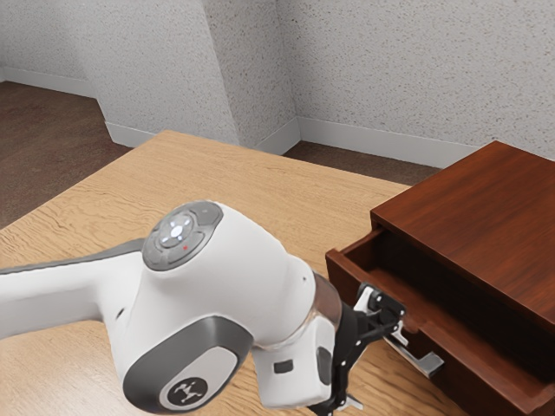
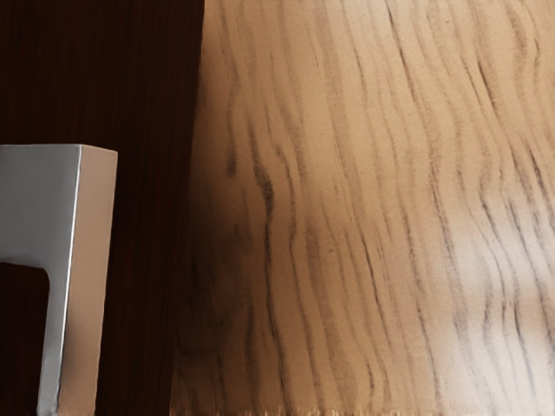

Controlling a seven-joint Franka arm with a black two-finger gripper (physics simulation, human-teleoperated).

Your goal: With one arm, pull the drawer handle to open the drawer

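The gripper stood at the metal handle to pull the partly open drawer; its closure could not be told.

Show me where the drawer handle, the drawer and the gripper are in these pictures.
drawer handle (image 1: pixel 421 354): exterior view, on its silver bar.
drawer (image 1: pixel 477 364): exterior view, on its dark wood front panel.
gripper (image 1: pixel 395 322): exterior view, on its black tip at the handle.
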